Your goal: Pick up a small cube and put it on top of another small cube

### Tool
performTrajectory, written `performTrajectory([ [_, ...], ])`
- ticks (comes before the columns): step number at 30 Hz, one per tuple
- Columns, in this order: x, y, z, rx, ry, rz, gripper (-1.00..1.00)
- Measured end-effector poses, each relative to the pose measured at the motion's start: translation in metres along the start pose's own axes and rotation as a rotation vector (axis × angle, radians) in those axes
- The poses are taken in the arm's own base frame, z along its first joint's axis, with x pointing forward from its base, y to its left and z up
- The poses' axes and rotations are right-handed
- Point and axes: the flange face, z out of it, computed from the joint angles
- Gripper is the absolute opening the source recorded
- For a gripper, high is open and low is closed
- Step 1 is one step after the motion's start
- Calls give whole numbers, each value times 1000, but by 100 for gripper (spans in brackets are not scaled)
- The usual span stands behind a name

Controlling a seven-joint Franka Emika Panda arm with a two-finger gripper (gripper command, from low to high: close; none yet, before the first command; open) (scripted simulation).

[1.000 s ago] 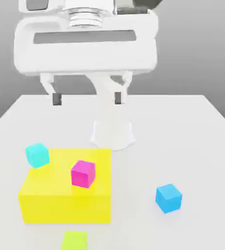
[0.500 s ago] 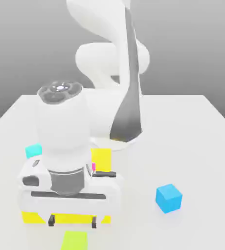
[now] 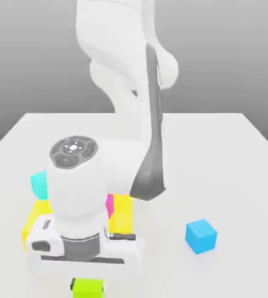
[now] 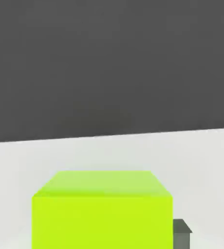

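With the pincer (image 3: 88,285) closed on the green cube (image 3: 88,288) at the near edge of the view, the step in hand seems to be the lift. It should rise straight and slowly, clearing the yellow block (image 3: 121,215) before going sideways. The arm (image 3: 116,46) reaches forward and down over the counter (image 3: 177,174), its hand (image 3: 84,266) roughly level.
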Motion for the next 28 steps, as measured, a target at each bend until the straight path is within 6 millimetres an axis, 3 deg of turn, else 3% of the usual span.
performTrajectory([
  [10,-41,41,-93,34,-38,343,-100],
  [19,-90,89,-148,9,-10,666,-100],
  [21,-95,95,-141,3,-1,711,-100],
  [25,-97,98,-96,0,4,724,-100],
  [26,-98,98,-90,0,4,725,100],
  [28,-98,98,-90,0,4,725,100],
])
